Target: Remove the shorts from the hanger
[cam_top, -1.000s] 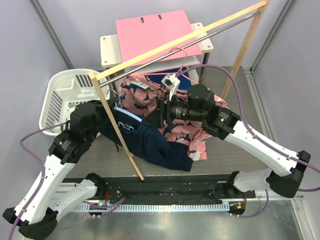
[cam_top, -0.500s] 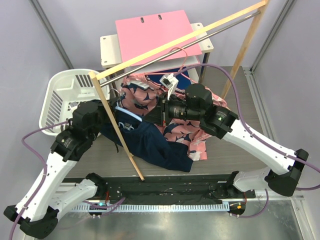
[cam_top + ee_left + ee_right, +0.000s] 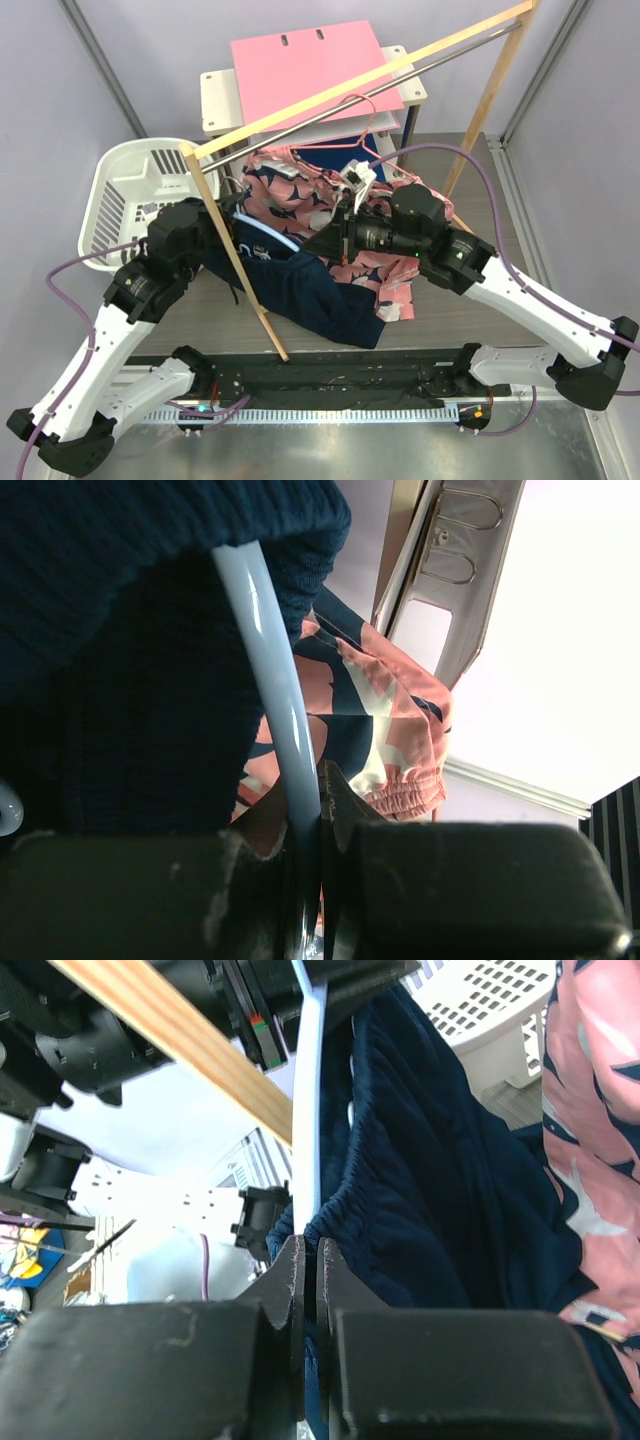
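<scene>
Two robot arms work a clothes rack: the left fingers (image 3: 336, 792) are clamped on a pale blue plastic hanger (image 3: 265, 660), whose rod runs up between them and under the waistband of a pair of plain dark navy cloth shorts (image 3: 120, 630). The right fingers (image 3: 293, 1260) are pressed together on the gathered waistband of the same navy pair, right where the hanger's arm (image 3: 308, 1090) meets the cloth.

From above, the navy shorts (image 3: 310, 285) hang between the two arms, their top on the hanger (image 3: 268, 231) and their lower part draped down to the grey bench (image 3: 200, 310). The right fingers (image 3: 338, 240) meet the shorts from the right, the left fingers (image 3: 226, 224) from the left, behind a pale wooden rack post (image 3: 235, 255).

A second pair, salmon pink cloth shorts with a navy-and-white splotch print (image 3: 290, 195), hangs just behind the navy pair and touches it. It also shows past the hanger in the left wrist view (image 3: 370, 720) and at the right edge of the right wrist view (image 3: 600, 1110). Neither set of fingers touches it.

In all: two pairs of shorts, one blue hanger, two arms. One white plastic laundry basket (image 3: 120, 190) sits at the left of the bench.
</scene>
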Robot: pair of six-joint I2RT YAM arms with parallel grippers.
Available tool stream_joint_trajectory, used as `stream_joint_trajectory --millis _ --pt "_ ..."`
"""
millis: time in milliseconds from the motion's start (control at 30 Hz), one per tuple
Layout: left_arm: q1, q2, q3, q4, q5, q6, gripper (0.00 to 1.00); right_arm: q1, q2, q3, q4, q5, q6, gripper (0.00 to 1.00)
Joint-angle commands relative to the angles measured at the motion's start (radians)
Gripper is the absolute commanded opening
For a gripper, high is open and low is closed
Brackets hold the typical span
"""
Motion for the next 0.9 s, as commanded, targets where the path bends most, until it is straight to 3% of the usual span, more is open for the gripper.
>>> stream_joint_trajectory --millis 0,867 --pt "0.007 -0.019 0.015 0.159 -0.107 -0.019 0.0 0.008 -0.108 -0.06 -0.017 0.004 -0.004 0.01" --pt "0.007 -0.03 -0.049 0.289 -0.225 -0.004 0.0 0.008 -0.521 -0.43 -0.152 0.098 0.049 0.01"
